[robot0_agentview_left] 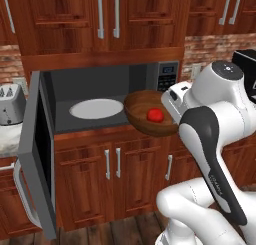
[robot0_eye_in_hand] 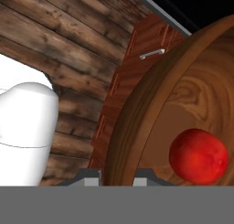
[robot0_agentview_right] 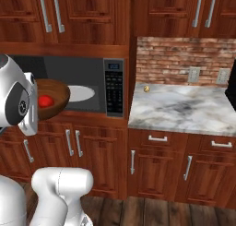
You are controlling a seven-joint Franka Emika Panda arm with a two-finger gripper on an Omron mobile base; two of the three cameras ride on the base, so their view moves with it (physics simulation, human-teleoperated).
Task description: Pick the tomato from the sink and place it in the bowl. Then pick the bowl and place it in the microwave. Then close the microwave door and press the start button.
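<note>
One pincer [robot0_eye_in_hand: 116,175] grasping bowl [robot0_agentview_left: 141,111] rim, marble counter [robot0_agentview_right: 184,110], brick backsplash [robot0_agentview_right: 175,56]

A marble counter [robot0_agentview_right: 184,110] carries a small yellowish object [robot0_agentview_right: 146,88], and a toaster [robot0_agentview_left: 10,104] at the far left.

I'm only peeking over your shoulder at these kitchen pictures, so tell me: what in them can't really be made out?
- Gripper: hand view's bottom edge cuts off its tips astride the bowl rim; the white arm hides it in both base views.
- Microwave keypad: labels too small in both base views.
- Small yellowish object on the counter: too small to identify, right base view.
- Tomato: its underside sits hidden in the bowl.
</note>
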